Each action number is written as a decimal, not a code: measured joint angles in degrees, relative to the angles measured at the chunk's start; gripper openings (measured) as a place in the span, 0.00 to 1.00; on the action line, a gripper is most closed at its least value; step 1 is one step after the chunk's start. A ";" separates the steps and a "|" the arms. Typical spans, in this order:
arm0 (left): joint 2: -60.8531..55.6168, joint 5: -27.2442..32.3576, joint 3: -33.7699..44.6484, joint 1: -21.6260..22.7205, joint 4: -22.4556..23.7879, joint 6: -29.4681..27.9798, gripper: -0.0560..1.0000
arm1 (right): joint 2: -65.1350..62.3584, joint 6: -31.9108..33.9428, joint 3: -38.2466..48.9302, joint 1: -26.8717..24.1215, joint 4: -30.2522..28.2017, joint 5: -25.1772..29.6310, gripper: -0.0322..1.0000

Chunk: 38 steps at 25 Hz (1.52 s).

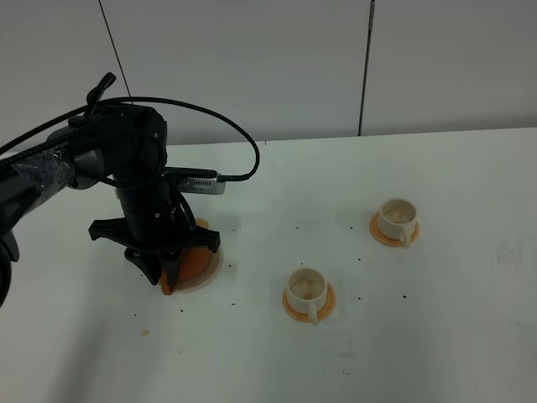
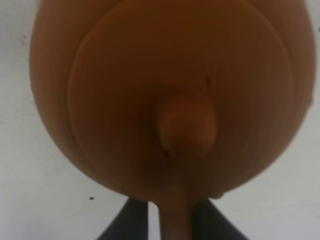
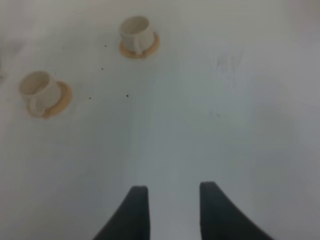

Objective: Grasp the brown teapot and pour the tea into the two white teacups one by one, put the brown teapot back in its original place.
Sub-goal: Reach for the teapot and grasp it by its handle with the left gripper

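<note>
Your left gripper points straight down over the brown teapot at the left of the white table. In the high view the arm hides most of the pot. Only an orange-brown part shows below the black fingers, sitting over the pale cream saucer, whose rim shows on the side toward the cups.

In the left wrist view the teapot fills nearly everything, with the round lid and its knob facing the camera. The stubby handle runs between the two fingers. The jaws stand apart: a sliver of white table shows between one finger and the handle, so the handle is not pinched. On the other side you cannot tell whether the finger touches it.

The nearer white teacup stands on its orange saucer near the middle of the table, well apart from the teapot. The farther white teacup stands on its own orange saucer, off to the right and farther back. Both are upright, loop handles toward the front edge. Small dark specks dot the table between them.

Your right gripper hangs over bare table with its jaws apart and nothing between them; both cups lie well ahead of it.
</note>
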 joint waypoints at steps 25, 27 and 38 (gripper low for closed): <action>-1.01 0.30 -0.29 0.00 -1.91 0.00 0.45 | 0.00 0.00 0.00 0.00 0.00 0.00 0.27; -1.01 0.30 -0.29 0.00 -1.78 0.00 0.45 | 0.00 0.00 0.00 0.00 0.00 0.00 0.27; -1.01 -0.04 -0.29 0.00 -1.20 0.00 0.34 | 0.00 0.00 0.00 0.00 0.00 0.00 0.27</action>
